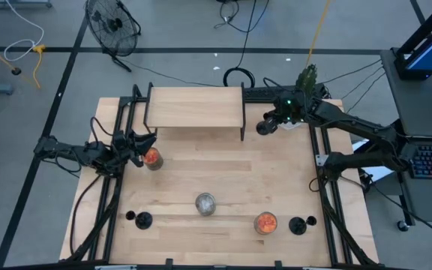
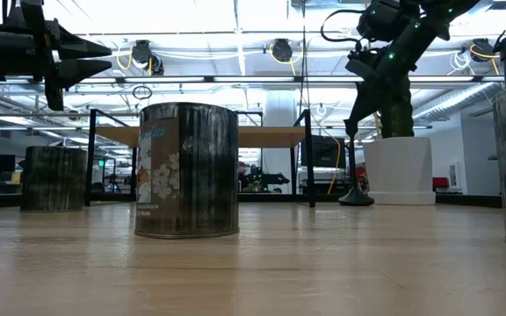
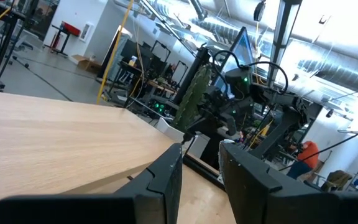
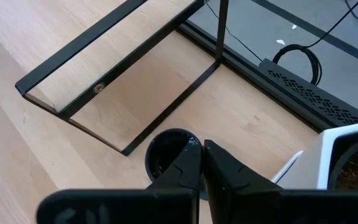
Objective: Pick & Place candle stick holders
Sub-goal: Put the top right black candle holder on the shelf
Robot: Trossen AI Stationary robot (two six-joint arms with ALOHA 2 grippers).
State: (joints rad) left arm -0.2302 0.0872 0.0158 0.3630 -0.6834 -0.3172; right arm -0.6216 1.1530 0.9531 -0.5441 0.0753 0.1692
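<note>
Three black candle stick holders show. One stands on its disc base at the near left, and one stands the same way at the near right. The third is under my right gripper, by the right leg of the wooden shelf; that gripper is shut on its top. My left gripper is open and empty, raised beside an orange-filled jar at the table's left. My right gripper pinches the upper end of the holder between its two fingers, coming from above and pointing down. The fingers hide the exact spot. The holder hangs upright: its thin stem runs straight down and its disc base is at table height. I cannot tell whether the base touches the wood.
A silver can stands near the middle front, and a second orange-filled jar stands at the near right. The shelf's black frame is close to the held holder. A white planter with a green plant stands on the table at the far right.
</note>
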